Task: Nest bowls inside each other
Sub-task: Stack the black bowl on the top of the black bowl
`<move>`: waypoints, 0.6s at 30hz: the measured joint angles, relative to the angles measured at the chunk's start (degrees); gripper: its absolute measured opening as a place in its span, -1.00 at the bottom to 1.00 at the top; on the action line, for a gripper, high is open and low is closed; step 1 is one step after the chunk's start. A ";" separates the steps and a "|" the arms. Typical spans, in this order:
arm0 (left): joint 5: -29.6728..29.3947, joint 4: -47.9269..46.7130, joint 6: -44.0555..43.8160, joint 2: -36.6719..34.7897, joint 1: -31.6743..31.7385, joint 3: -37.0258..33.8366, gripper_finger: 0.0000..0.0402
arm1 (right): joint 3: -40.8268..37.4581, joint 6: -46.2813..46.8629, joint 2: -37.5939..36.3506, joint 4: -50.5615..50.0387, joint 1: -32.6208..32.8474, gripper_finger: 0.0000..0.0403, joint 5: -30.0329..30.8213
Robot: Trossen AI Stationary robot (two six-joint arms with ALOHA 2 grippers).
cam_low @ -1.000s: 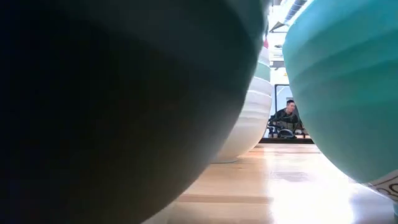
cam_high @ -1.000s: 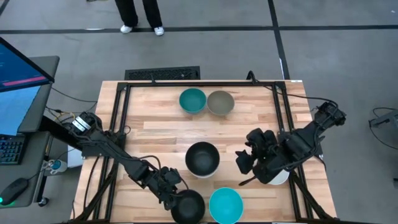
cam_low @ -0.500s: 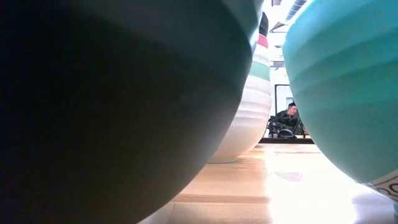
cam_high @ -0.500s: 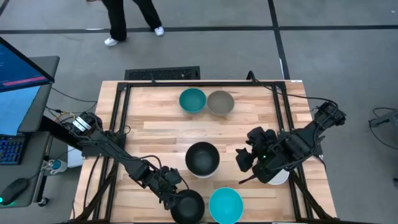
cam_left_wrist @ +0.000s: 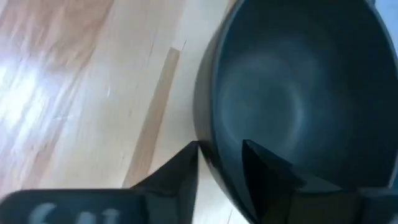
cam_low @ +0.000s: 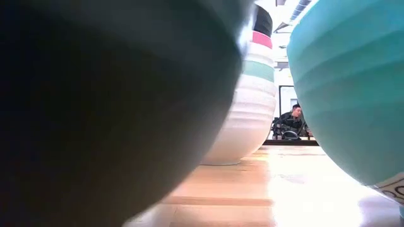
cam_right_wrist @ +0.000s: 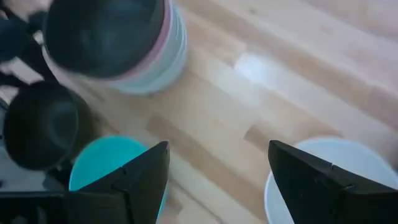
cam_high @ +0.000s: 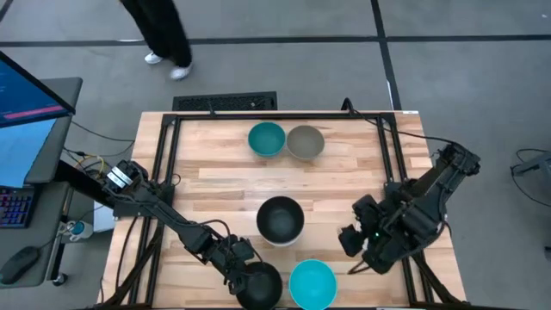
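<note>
Bowls spread across the table, both arms reaching in from the sides

Bowls are lying in several spots. Going from the left, the left gripper (cam_left_wrist: pixel 221 165) is closing on the rim of a black bowl (cam_high: pixel 260 285), one finger inside and one outside. Just right of it a cyan bowl (cam_high: pixel 312 283) is sitting, and beyond both a stack topped by a black bowl (cam_high: pixel 281 219) is standing, pink and pale layers showing beneath. Farther off, a teal bowl (cam_high: pixel 266 139) and a taupe bowl (cam_high: pixel 304 142) are touching. The right gripper (cam_right_wrist: pixel 217 165) is hovering with fingers apart, a white bowl (cam_right_wrist: pixel 329 180) lying just beside it
</note>
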 joint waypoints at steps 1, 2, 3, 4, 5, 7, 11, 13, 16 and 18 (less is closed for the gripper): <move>-0.46 -0.09 0.74 -0.05 0.06 0.02 -0.52 | -0.13 0.51 0.29 0.40 0.38 0.47 -0.52; -0.80 -0.47 1.37 -0.34 0.08 0.00 -0.60 | -0.16 1.07 0.66 0.85 0.68 0.47 -0.59; -1.28 -0.47 1.98 -0.57 0.17 -0.03 -0.69 | -0.19 1.72 0.99 0.99 1.15 0.47 -0.83; -1.52 0.01 2.22 -0.69 0.39 0.08 -0.79 | -0.22 2.28 1.19 0.98 1.68 0.47 -1.11; -1.48 -0.22 2.59 -0.72 0.56 0.39 -0.88 | -0.19 2.47 1.49 1.05 1.98 0.47 -1.48; -0.42 -1.94 2.89 -0.87 1.00 1.36 -0.96 | -0.17 2.45 2.54 1.60 2.21 0.47 -2.32; 0.84 -6.97 4.77 -1.71 2.28 7.03 -0.98 | -0.19 2.04 5.72 2.46 2.54 0.47 -4.46; 0.03 -12.89 5.99 -2.03 3.03 12.22 -0.99 | -0.19 1.94 7.61 2.85 2.54 0.47 -5.69; -3.13 -26.23 9.46 -2.29 4.28 22.35 -0.99 | -0.19 0.98 10.25 5.24 2.54 0.47 -6.58; -5.56 -34.98 12.10 -2.14 5.74 29.89 -0.99 | -0.19 0.77 11.29 6.66 2.54 0.45 -6.56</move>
